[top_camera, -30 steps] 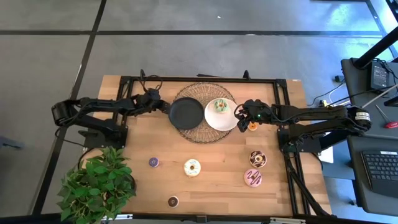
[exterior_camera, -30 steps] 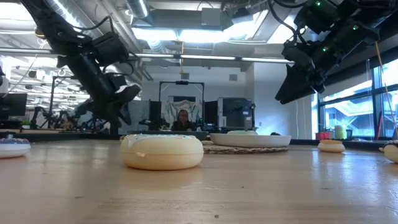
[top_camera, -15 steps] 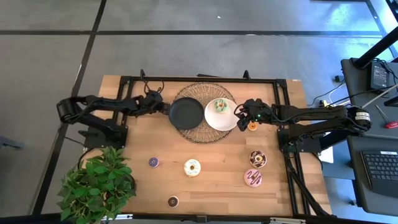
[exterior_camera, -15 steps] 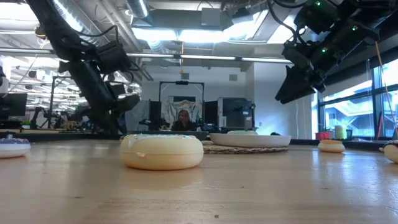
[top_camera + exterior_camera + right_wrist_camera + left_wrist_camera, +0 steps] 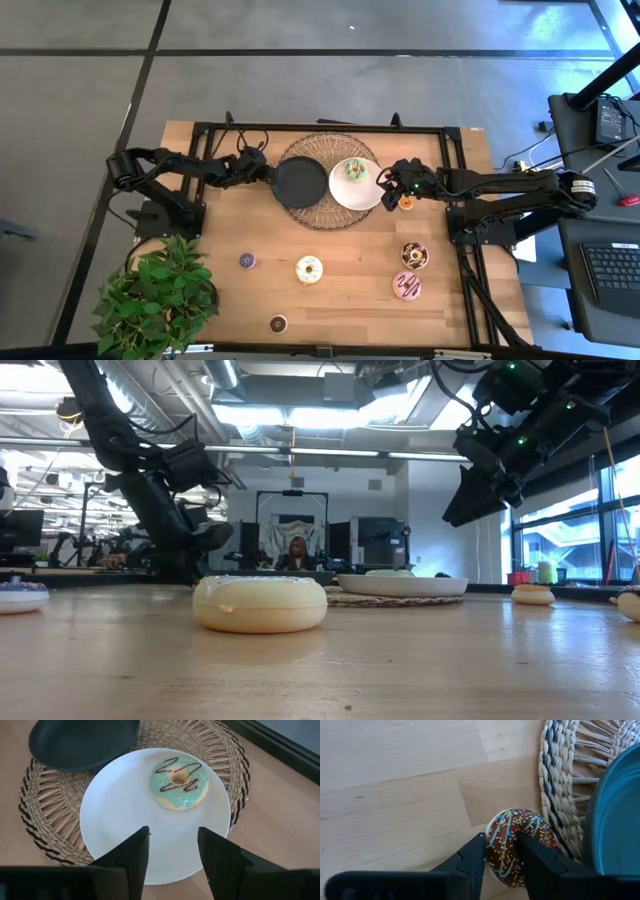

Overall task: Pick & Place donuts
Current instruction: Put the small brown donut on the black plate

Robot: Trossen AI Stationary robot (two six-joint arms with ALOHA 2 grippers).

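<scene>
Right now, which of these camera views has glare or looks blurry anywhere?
Low view: ceiling lights and the window glare brightly, and the near table edge is soft. Left wrist view: the black plate is blurred, while the chocolate sprinkled donut is sharp. Right wrist view: even light, and the green donut is crisp.

Both arms matte black, six-joint, loose black cables along links. Right arm point(image 5: 500, 183): green LEDs near wrist, possibly status lights. Left arm point(image 5: 180, 166): same build.
</scene>
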